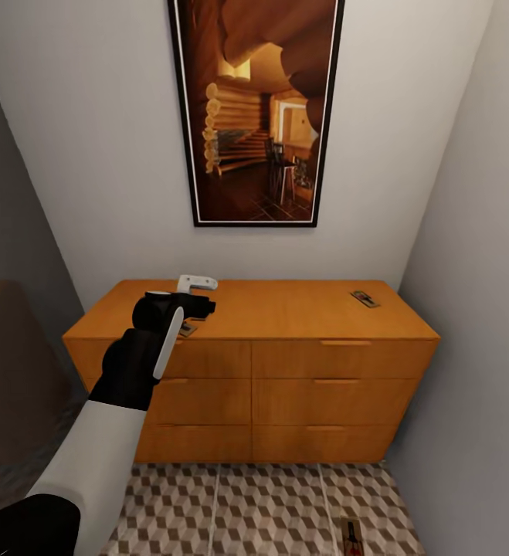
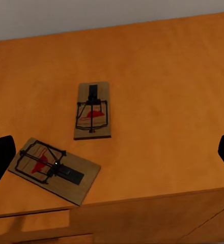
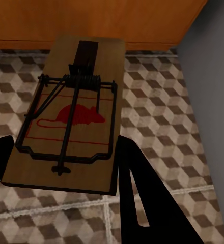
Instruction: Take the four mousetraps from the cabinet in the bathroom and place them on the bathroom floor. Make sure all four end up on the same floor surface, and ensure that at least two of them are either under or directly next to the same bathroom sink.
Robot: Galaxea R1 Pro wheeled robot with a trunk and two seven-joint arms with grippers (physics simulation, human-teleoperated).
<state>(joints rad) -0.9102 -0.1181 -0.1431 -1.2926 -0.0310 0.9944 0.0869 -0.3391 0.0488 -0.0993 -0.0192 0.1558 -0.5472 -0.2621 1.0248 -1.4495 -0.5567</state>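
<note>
Head view: cabinet [image 1: 285, 363] is standing against the pale wall under a framed picture [image 1: 256, 108], showing six drawer fronts in three rows. Left gripper [image 1: 186, 309] is hovering over the top's near-left part, where the corner of one mousetrap [image 1: 187, 330] is peeking out beside it. A second mousetrap [image 1: 364, 299] is lying near the top's far-right corner, and a third [image 1: 352, 537] is showing low over the bathroom floor [image 1: 269, 510].

Left wrist view: two mousetraps, one [image 2: 93, 110] square to the cabinet edge and one [image 2: 54, 169] angled, are lying close together but apart; the dark fingertips [image 2: 0, 157] are standing spread wide, gripping nothing.

Right wrist view: right gripper [image 3: 66, 168] is clamping one mousetrap [image 3: 71, 112] between both fingers, above the tiles.
</note>
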